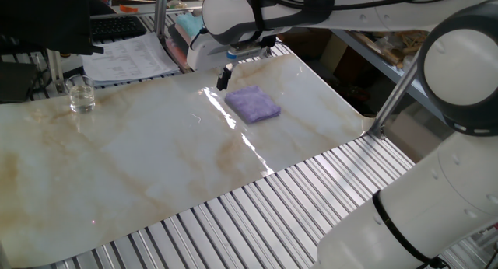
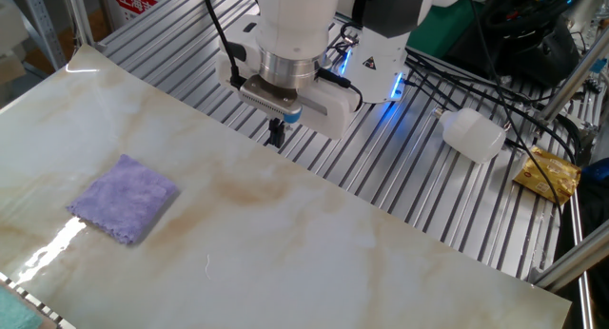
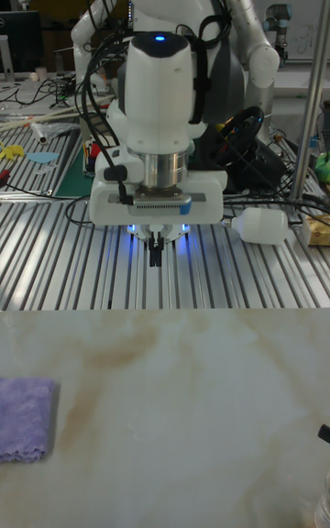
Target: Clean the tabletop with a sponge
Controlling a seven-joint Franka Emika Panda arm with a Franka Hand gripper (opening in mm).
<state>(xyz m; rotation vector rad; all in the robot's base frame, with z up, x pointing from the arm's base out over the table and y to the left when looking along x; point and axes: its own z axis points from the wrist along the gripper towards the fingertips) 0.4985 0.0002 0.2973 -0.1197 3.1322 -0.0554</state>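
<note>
On the tabletop (image 2: 314,243) lies one sponge (image 2: 125,198), untouched, with one gripper (image 2: 276,135) hanging well apart to its right, fingers pressed together on nothing.

A robotics lab: ribbed metal slats (image 2: 400,167), tangled cables (image 2: 495,53), and other robot arms (image 3: 257,42) behind.

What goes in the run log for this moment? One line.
gripper: shut, empty, raised | sponge: flat on tabletop, untouched | wiping: not begun
</note>
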